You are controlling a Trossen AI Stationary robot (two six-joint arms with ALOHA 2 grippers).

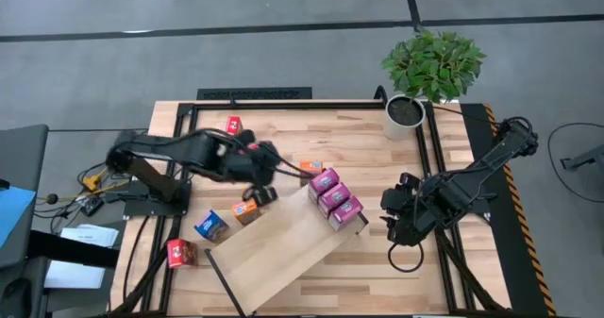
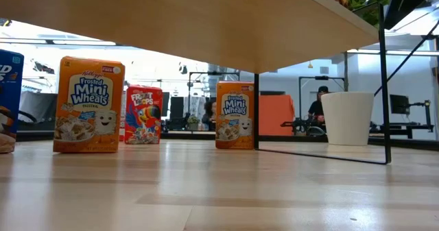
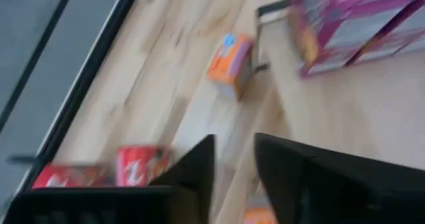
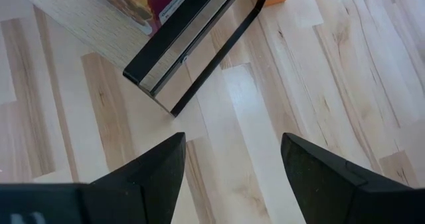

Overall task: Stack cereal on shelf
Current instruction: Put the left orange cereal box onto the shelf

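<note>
1. Three magenta boxes (image 1: 334, 197) already sit in a row at the upper right end of the shelf (image 1: 274, 252), which lies diagonally across the centre of the high view.
2. The left gripper (image 1: 267, 174) hovers left of centre, just above the shelf's upper edge; its fingers (image 3: 192, 167) are slightly apart with nothing between them.
3. Loose cereal nearby: an orange box (image 1: 246, 209) just below the gripper, another orange box (image 1: 310, 167) to its right, a blue box (image 1: 211, 225) and a red box (image 1: 181, 253) lower left.
4. Likely next: pick the nearest orange box. Open wider first, descend squarely over its narrow faces, and avoid nudging the shelf edge.
5. The right gripper (image 4: 232, 161) waits right of the shelf, fingers wide apart, empty.
</note>
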